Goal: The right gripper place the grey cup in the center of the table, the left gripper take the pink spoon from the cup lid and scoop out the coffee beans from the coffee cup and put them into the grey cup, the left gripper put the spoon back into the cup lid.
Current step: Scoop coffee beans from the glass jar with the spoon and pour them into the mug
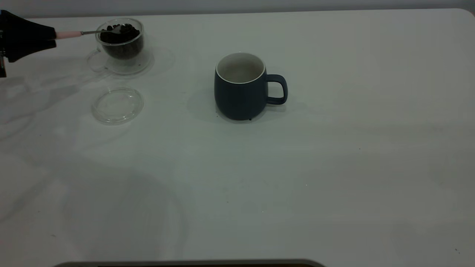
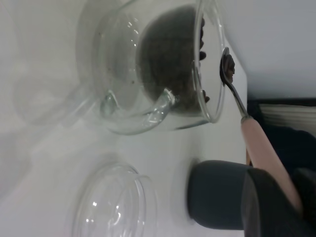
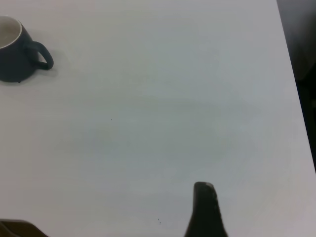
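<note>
Left gripper (image 1: 52, 36) is sitting at the table's (image 1: 334, 167) far-left edge, pinching the spoon (image 1: 92, 33) by its pink handle. The spoon is reaching roughly level from the gripper to the coffee cup (image 1: 120, 44), bowl sitting right over the rim on top of the beans (image 1: 120, 35) — a few beans are lying in the bowl in the left wrist view (image 2: 227, 66).

Taking the grey cup (image 1: 241, 87) as landmark: it is standing upright about mid-table, handle pointing toward the right arm's side, white interior looking empty. The coffee cup is standing well to the left of the grey cup and farther back, heaped with beans. The lid (image 1: 118, 105) is lying flat just in front of the coffee cup, left of the grey cup, with nothing on it.

Nothing is lying between coffee cup and grey cup — just bare table.

Right gripper (image 3: 205, 207): only one dark finger is showing in its wrist view, hovering over bare table well away from the grey cup (image 3: 17, 52); can't tell whether it's spread or closed.
</note>
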`<state>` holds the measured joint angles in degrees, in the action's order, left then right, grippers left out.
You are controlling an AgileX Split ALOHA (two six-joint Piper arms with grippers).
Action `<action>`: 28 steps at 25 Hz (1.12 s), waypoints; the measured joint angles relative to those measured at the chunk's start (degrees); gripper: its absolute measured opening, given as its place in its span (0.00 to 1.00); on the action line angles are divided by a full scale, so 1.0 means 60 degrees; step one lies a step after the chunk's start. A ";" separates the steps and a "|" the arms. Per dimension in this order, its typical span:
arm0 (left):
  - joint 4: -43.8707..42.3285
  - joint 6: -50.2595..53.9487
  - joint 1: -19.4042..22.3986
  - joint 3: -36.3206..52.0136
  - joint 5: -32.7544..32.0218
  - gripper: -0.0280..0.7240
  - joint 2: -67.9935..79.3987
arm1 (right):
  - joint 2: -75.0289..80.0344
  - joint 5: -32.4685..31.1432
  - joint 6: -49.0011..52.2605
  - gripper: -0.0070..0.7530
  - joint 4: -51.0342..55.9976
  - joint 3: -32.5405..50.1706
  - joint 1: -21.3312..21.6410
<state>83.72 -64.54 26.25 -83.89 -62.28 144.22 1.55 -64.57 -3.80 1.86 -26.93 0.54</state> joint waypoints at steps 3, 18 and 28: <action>0.0000 -0.0022 0.0045 0.0000 -0.0126 0.21 0.0000 | 0.0000 0.0000 0.0000 0.79 0.0000 0.0000 0.0000; -0.0063 0.0005 0.0229 0.0000 -0.0480 0.21 0.0000 | 0.0000 0.0000 0.0000 0.79 0.0000 0.0000 0.0000; -0.0158 0.0022 -0.0419 0.0000 -0.0489 0.21 0.0000 | 0.0000 0.0000 0.0000 0.79 0.0000 0.0000 0.0000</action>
<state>82.77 -64.40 23.74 -83.89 -65.21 144.22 1.55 -64.57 -3.80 1.86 -26.93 0.54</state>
